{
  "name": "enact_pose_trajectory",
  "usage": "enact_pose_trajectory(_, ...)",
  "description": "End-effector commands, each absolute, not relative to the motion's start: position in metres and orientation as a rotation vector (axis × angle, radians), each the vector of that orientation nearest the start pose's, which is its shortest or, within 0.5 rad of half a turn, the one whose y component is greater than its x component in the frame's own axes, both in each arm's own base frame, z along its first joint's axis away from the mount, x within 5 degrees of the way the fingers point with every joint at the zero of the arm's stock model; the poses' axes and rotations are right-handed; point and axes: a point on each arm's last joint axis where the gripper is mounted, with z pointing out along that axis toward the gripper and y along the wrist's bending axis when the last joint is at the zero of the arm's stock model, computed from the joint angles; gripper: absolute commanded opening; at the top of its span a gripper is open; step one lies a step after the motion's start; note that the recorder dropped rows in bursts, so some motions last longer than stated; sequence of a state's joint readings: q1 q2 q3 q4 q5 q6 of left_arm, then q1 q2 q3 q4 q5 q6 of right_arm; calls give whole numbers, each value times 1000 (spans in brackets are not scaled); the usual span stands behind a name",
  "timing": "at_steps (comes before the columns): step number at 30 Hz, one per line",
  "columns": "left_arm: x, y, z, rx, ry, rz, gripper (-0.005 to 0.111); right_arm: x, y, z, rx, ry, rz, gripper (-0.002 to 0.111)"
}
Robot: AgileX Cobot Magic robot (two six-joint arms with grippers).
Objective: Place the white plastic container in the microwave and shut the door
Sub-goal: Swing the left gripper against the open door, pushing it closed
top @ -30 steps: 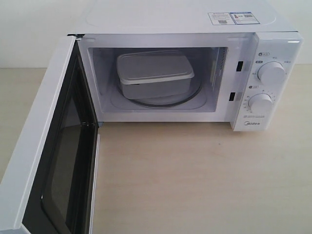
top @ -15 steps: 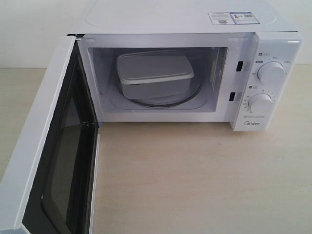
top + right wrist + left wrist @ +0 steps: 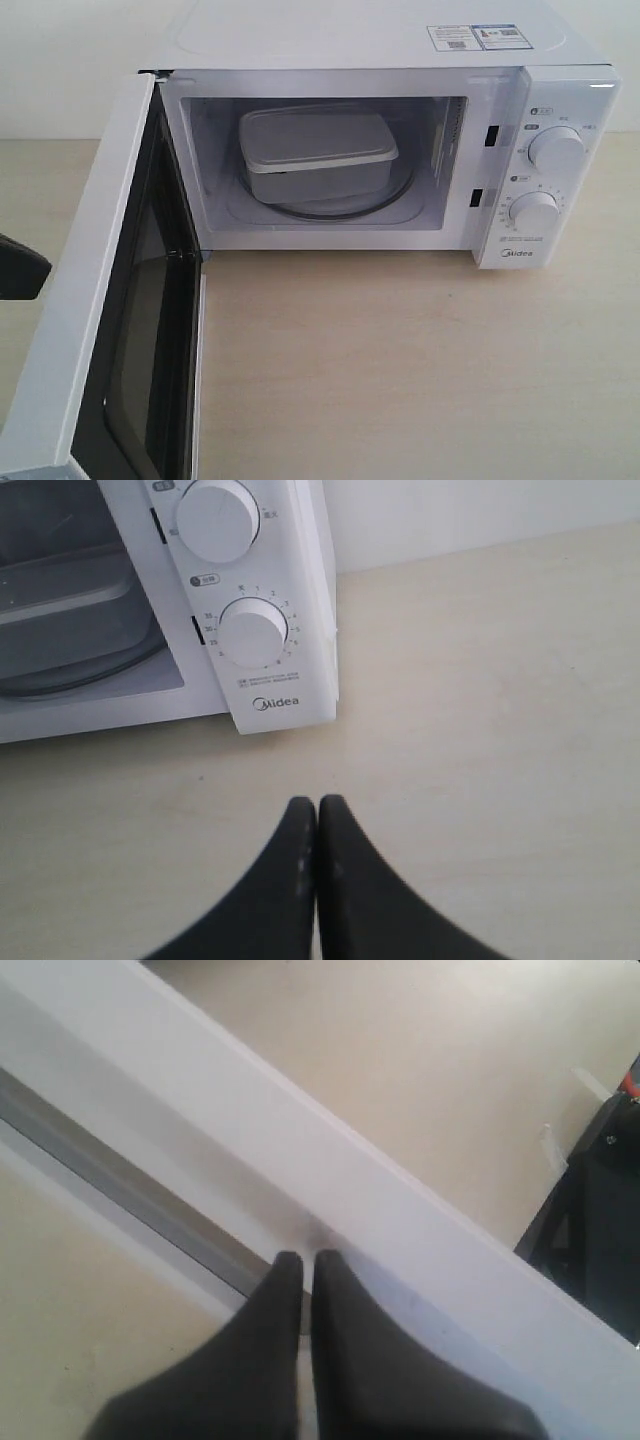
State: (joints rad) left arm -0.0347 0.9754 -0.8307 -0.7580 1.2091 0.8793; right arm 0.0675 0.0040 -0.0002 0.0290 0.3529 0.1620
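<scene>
1. Load position. The white plastic container [image 3: 318,152] sits lid-on inside the microwave [image 3: 380,40], on the glass turntable [image 3: 345,211]. It lies well inside the front opening, so a swinging door should not meet it. The placing step reads as complete.

2. Door position. The door [image 3: 95,260] stands wide open on its left-hand hinge, projecting over the bench [image 3: 400,360] toward the camera. Its dark window [image 3: 150,330] faces the cavity. Closing is the one step left.

3. Left tool. The left tool [image 3: 303,1260] is clenched, fingers pressed together, grasping nothing. Its tips sit at the white outer side of the door, on the side facing away from the cavity. Whether they touch the panel or rest just beside it cannot be told. Clenched fingers form a single blunt pusher. Judgement: this posture suits shoving the door toward the cavity, not gripping the handle.

4. Right tool. The right tool [image 3: 317,805] is also clenched and empty. It hangs over bare bench, near the front of the panel with the two dials [image 3: 252,632]. Judgement: it is parked outside the door's arc to leave the swing unobstructed.

5. Caution. A push near the hinge would give poor leverage, and the tips may slide along the smooth panel.
</scene>
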Motion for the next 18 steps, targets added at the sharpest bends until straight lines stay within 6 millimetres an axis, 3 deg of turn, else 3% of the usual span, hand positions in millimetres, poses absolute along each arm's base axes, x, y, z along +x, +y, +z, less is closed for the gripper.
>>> enact_pose_trajectory(1,150,-69,324,984,2259,-742,4,53,4,182,100,1832,170,0)
enact_pose_trajectory(6,152,-93,319,1107,2155,-786,4,53,4,182,100,1832,170,0)
enact_pose_trajectory(11,161,-120,322,1081,2025,-920,4,53,4,182,100,1832,170,0)
enact_pose_trajectory(18,182,-155,301,1034,2042,-917,4,53,4,182,100,1832,170,0)
